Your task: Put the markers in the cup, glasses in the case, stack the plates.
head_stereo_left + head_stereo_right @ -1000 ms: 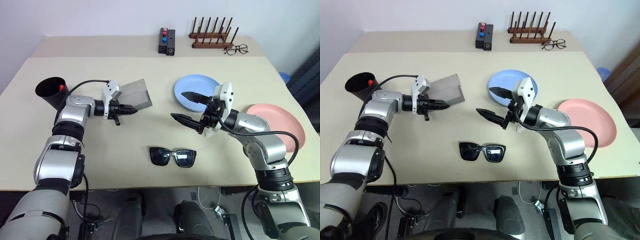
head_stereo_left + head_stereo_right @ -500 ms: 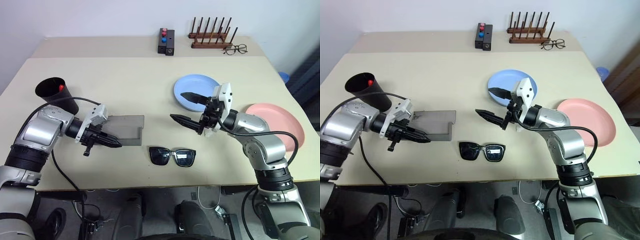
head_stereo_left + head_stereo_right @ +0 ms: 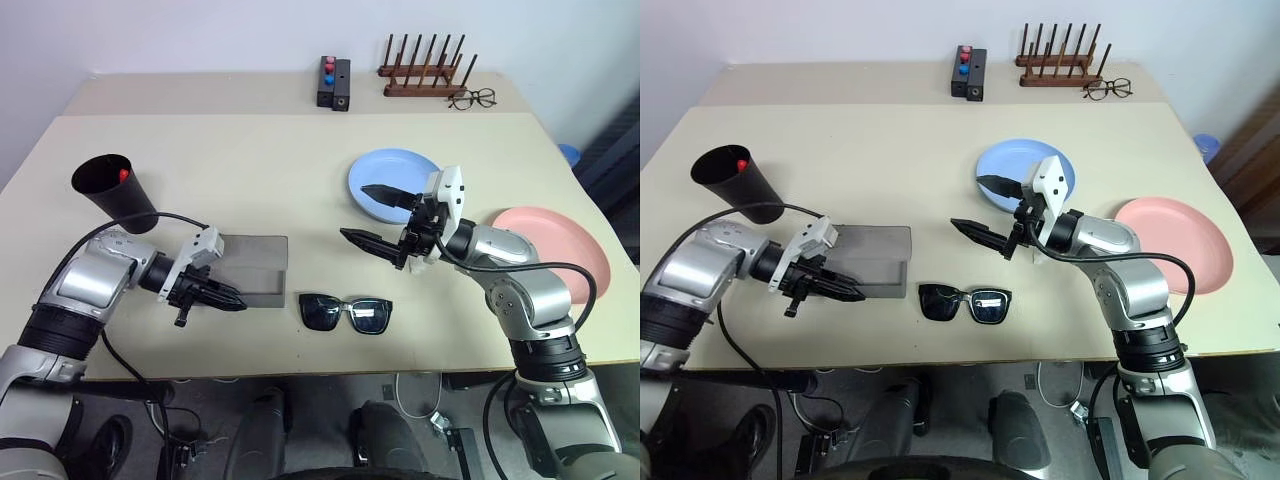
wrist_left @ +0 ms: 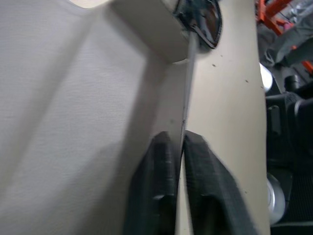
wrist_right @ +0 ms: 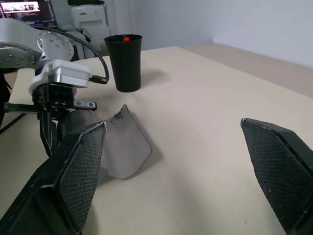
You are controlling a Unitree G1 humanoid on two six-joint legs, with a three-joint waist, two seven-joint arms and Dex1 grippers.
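- Along the near-left edge of the grey case [image 3: 250, 262]: left gripper [image 3: 235, 303], fingers [image 4: 159, 166] pinched either side of the thin edge, so gripping the case.
- Lying flat on the table [image 3: 250, 150], that case.
- Just right of the case, nearer the front edge: black sunglasses [image 3: 346, 312], touched by nothing.
- Further right of the case, up off the tabletop: right gripper [image 3: 355, 211], spread wide, nothing in it.
- Back-left of the case: black cup [image 3: 113, 190], red-capped marker [image 3: 123, 174] inside.
- Right of the case: blue plate [image 3: 395, 170], then pink plate [image 3: 560, 235], apart, not stacked.
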